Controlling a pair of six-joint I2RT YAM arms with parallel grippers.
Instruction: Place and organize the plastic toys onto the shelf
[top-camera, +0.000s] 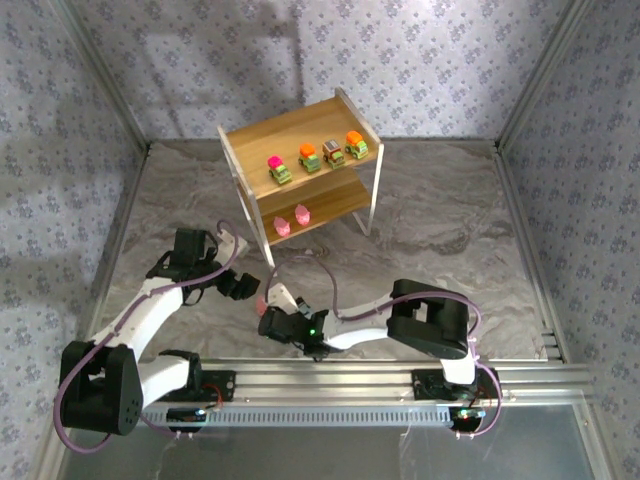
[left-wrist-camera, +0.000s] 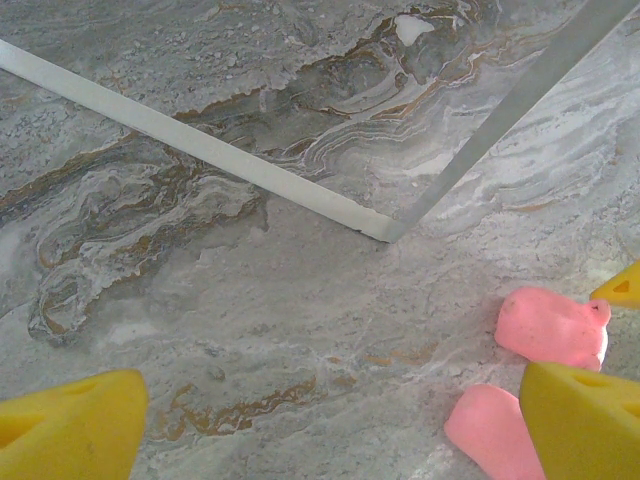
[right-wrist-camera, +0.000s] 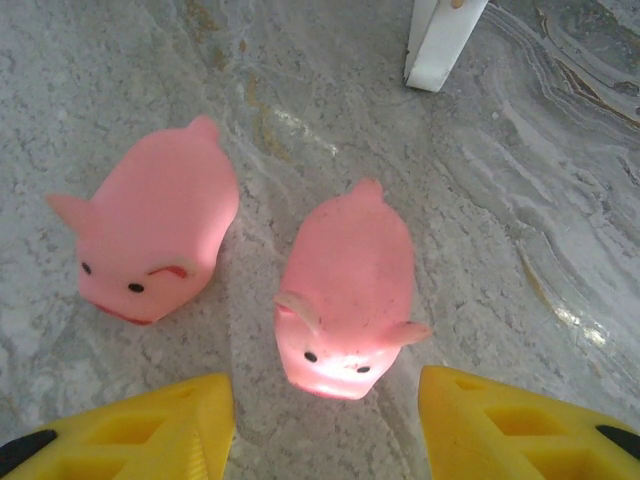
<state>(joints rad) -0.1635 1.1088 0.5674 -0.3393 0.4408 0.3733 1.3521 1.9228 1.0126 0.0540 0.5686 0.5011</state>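
"Where had the toys got to?"

"The cars (top-camera: 309, 157) lined the top tier of the shelf (top-camera: 255, 145), and two pink figures (top-camera: 282, 227) sat on the lower tier. The nearer pig (right-wrist-camera: 345, 290) and the other pig (right-wrist-camera: 155, 235) lay on the tabletop (right-wrist-camera: 560, 200), near the shelf leg (right-wrist-camera: 440, 40)."

"And the claws?"

"The right claw (right-wrist-camera: 322, 385) hung over the nearer pig, released, with a finger either side and touching nothing. The left claw (left-wrist-camera: 330, 390) was spread wide close by, empty."

"What worried you?"

"The other pig lay just beside it, so I thought a descending finger might clip it or pinch both. They looked rounded and smooth, and an off-centre squeeze could have popped one out. The two claws also looked close enough to bump."
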